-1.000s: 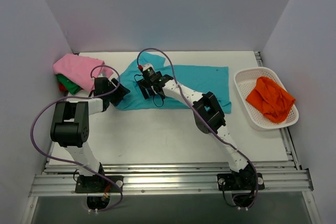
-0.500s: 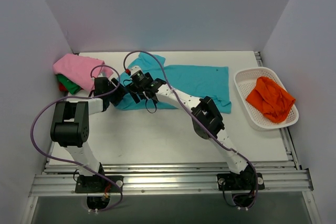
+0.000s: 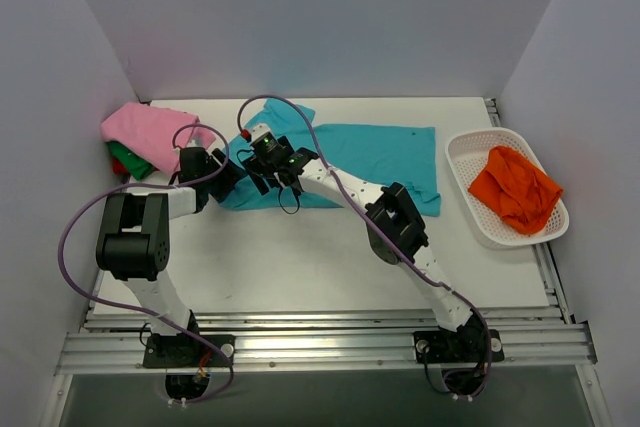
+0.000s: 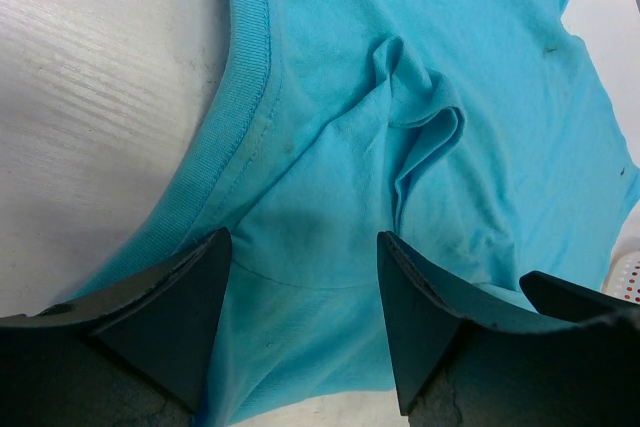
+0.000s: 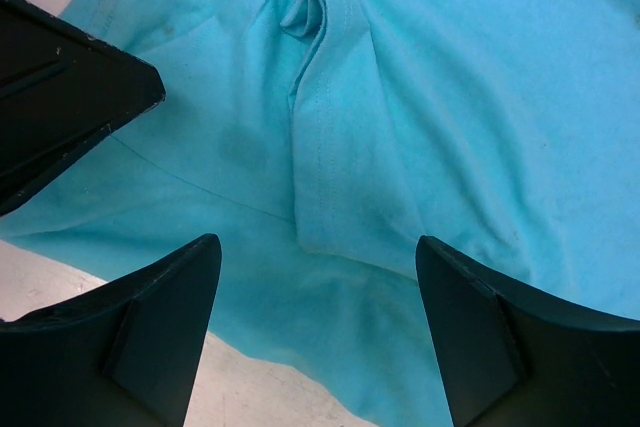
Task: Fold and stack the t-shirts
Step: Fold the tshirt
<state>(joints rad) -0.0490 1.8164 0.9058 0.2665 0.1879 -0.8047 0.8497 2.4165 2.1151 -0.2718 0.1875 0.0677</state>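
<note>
A teal t-shirt [image 3: 370, 152] lies spread flat across the back middle of the table. My left gripper [image 3: 230, 177] hangs open over its left end; the ribbed collar [image 4: 235, 117] curves past and a puckered fold [image 4: 425, 137] lies ahead of my left gripper [image 4: 303, 239]. Right beside it, my right gripper [image 3: 262, 167] is open too. In its wrist view my right gripper [image 5: 318, 243] spans a folded flap [image 5: 335, 127] near the shirt's near edge. Neither holds cloth. Pink [image 3: 148, 132], green [image 3: 128, 159] and red [image 3: 116, 166] t-shirts sit piled at the far left.
A white lattice basket [image 3: 470, 142] at the right holds a crumpled orange t-shirt [image 3: 515, 189]. A black finger of the left gripper [image 5: 60, 77] shows at the upper left of the right wrist view. Grey walls close in on three sides, and bare tabletop [image 3: 300, 257] lies near the arms.
My right gripper has moved left along the teal shirt until it is close beside the left gripper. The left arm and the shirts have not moved.
</note>
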